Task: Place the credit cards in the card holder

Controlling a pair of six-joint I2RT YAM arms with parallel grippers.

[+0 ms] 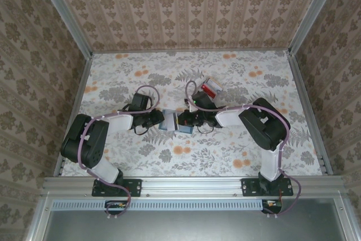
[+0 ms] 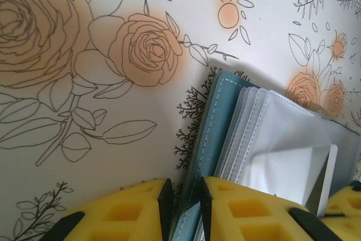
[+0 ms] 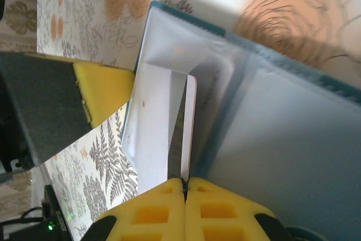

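Note:
The teal card holder lies open at the middle of the table, its clear sleeves fanned out. My left gripper is shut on its teal cover from the left. My right gripper is shut on a pale white credit card, held edge-on with its far end inside a clear sleeve of the holder. From above, the left gripper and right gripper meet at the holder. That card also shows in the left wrist view. More credit cards, red and white, lie in a pile behind the right arm.
The floral tabletop is ringed by patterned walls with metal rails at the sides. Open floral surface lies in front of the arms and at the back left. A yellow finger of the left gripper stands close beside the holder.

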